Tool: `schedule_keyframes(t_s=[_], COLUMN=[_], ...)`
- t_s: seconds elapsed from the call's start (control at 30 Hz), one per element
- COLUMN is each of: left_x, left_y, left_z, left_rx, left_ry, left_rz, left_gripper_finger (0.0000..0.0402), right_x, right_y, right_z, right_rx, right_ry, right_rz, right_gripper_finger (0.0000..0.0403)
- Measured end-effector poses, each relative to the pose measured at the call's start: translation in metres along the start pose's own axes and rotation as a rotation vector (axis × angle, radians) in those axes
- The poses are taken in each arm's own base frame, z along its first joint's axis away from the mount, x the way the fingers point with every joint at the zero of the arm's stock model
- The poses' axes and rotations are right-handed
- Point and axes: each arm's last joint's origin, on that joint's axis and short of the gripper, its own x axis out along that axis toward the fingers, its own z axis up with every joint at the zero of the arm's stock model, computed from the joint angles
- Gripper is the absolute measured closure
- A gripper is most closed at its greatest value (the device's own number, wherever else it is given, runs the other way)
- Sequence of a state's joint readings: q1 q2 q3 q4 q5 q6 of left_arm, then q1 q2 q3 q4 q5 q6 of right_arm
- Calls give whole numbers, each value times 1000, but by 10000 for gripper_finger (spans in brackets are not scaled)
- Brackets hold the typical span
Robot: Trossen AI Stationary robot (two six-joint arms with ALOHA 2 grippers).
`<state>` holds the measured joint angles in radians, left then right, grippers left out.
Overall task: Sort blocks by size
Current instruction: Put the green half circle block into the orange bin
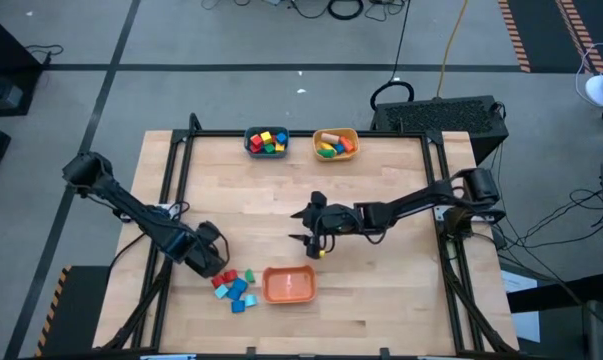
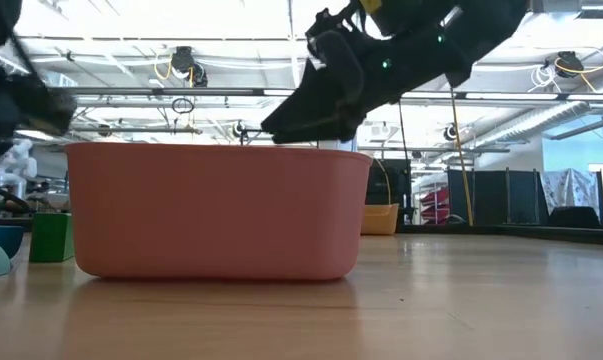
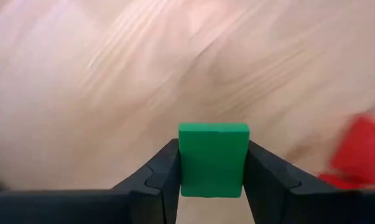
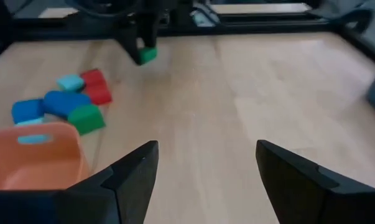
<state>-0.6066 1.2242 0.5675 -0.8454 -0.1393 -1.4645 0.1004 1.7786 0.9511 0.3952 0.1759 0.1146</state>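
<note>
My left gripper [image 1: 206,250] stands at the near left, pointing down, shut on a small green block [image 3: 213,158], which also shows in the right wrist view [image 4: 147,55]. Beside it, loose blocks [image 1: 236,285] lie flat on the wood: red [image 4: 97,87], light blue [image 4: 69,81], blue [image 4: 56,102] and green [image 4: 86,118]. The orange bowl [image 1: 288,285] stands just to their right, empty. My right gripper [image 4: 206,165] hangs open over the table's middle [image 1: 295,226], with nothing between its fingers. My left gripper pinches the green block's two opposite sides [image 3: 182,163] between its two fingers [image 3: 165,174]. The fingers come from above, pointing down. The block sits upright between them, its end face reaching past the fingertips, and in the right wrist view it seems a little above the wood.
A blue bowl [image 1: 266,142] and a yellow bowl [image 1: 335,144], both holding several blocks, stand at the far edge. A black frame [image 1: 171,180] rims the table. Bare wood lies between the far bowls and the near pile, and at the near right.
</note>
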Motion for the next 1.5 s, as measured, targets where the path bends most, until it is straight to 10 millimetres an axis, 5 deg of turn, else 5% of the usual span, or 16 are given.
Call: schedule_keyframes(t_s=[0.33,0.7,1.13,1.5], left_x=[-26,-36,3,9], left_y=[-31,-68,-103,-119], left_z=[23,57,69,69], left_rx=[177,422,590,665], left_ry=[-232,-500,-534,-565], left_rz=[-171,-465,-553,-692], left_gripper_finger=[265,265,264,240], right_x=[-35,-42,-45,-46], right_y=[2,0,13,18], right_z=[10,3,1,0], right_rx=[-70,-55,-29,-15], right_ry=[105,194,194,191], right_rz=[-271,-313,-286,-274], right_gripper_finger=[147,147,147,147])
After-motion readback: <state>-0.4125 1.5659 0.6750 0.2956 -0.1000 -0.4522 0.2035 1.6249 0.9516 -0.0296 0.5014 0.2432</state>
